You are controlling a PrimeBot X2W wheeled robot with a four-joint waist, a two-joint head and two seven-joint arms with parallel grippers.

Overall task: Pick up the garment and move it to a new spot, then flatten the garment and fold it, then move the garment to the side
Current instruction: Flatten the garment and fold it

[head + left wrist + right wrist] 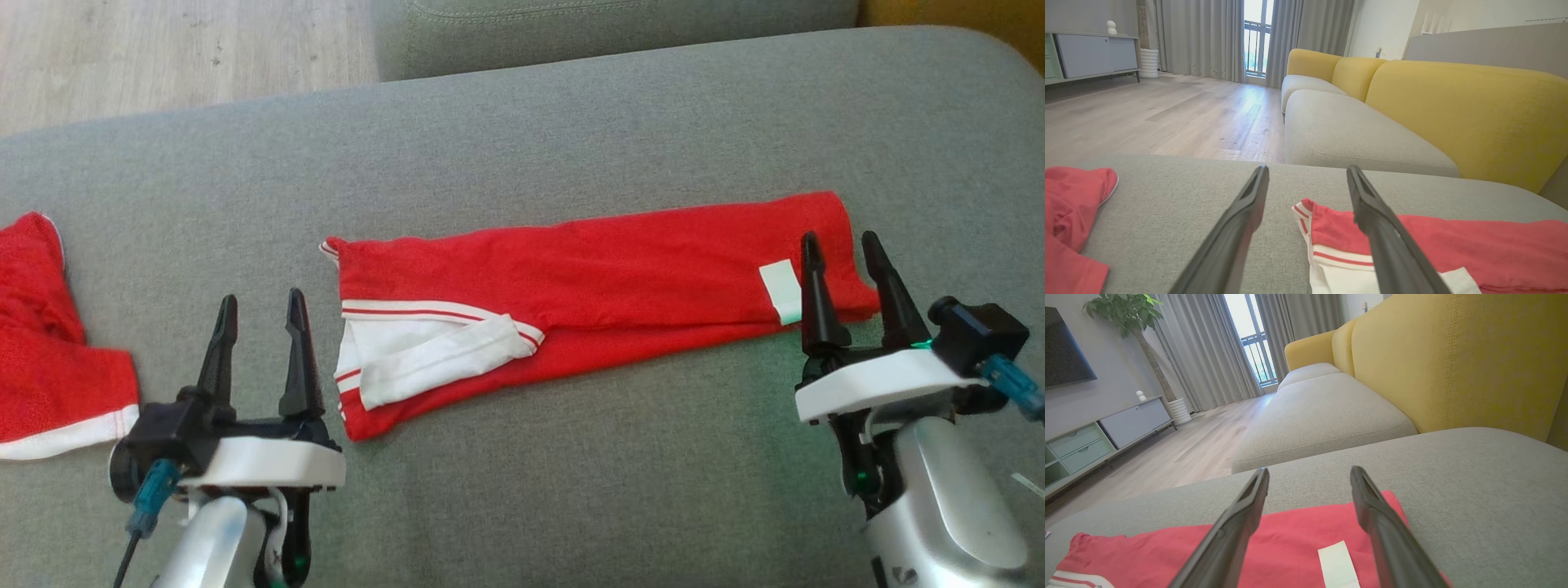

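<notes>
Garment [637,261] lies flat on grey cushion [571,131] (another red cloth [49,359] far left).

red garment [620,269] white-trimmed, grey cushion [571,131]

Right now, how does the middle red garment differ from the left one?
The middle garment lies in a long, flat folded strip; the left garment is rumpled and cut off by the picture's edge. The middle garment shows a white tag; the left garment shows none. Both are red with white trim, on the grey cushion.
</notes>
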